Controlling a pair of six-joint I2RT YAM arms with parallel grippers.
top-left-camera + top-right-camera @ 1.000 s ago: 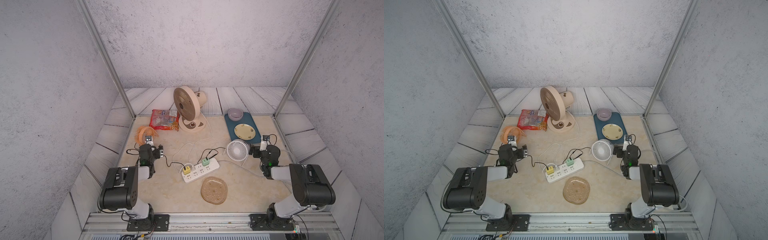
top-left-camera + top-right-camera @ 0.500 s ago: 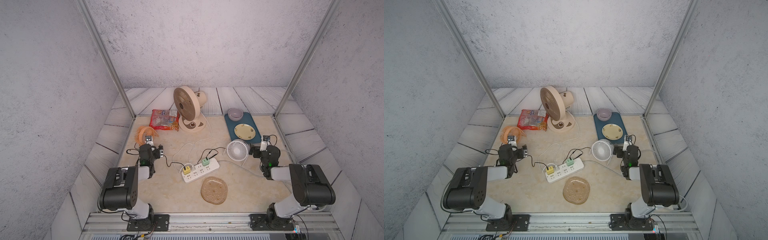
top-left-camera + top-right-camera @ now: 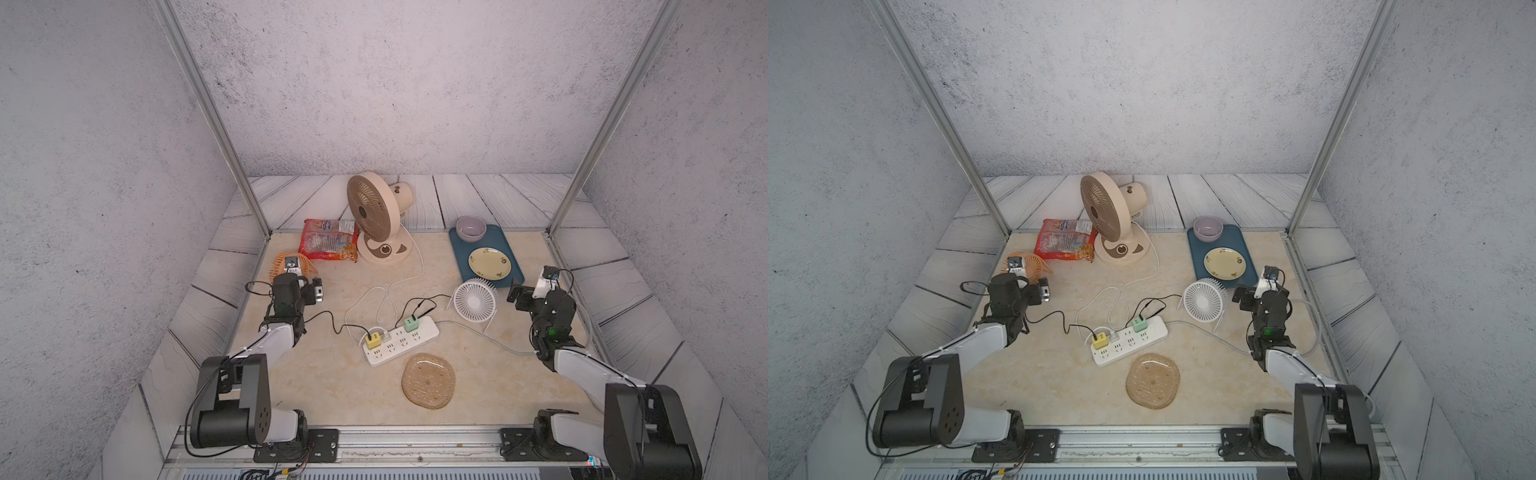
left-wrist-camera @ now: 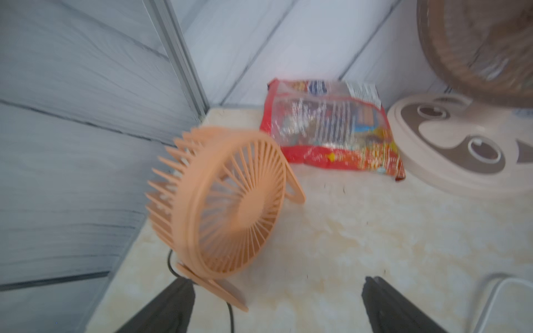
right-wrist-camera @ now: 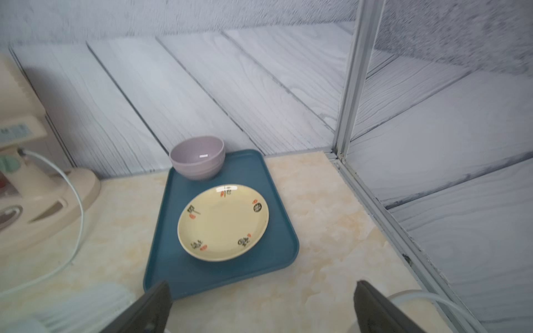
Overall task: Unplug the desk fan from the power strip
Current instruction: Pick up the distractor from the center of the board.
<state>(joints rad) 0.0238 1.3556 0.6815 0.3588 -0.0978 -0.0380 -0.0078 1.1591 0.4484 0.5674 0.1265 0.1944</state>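
Only blurred print, red snack packet (image 4: 331, 129)

Long white plastic power strip (image 3: 401, 345); round cream glazed plate (image 5: 223, 222), red-black motifs; dark blue plastic tray (image 5: 170, 259).

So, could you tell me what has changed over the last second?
Both grippers moved up. The left gripper and right gripper stay open and empty; the power strip and the beige fan sit as before.
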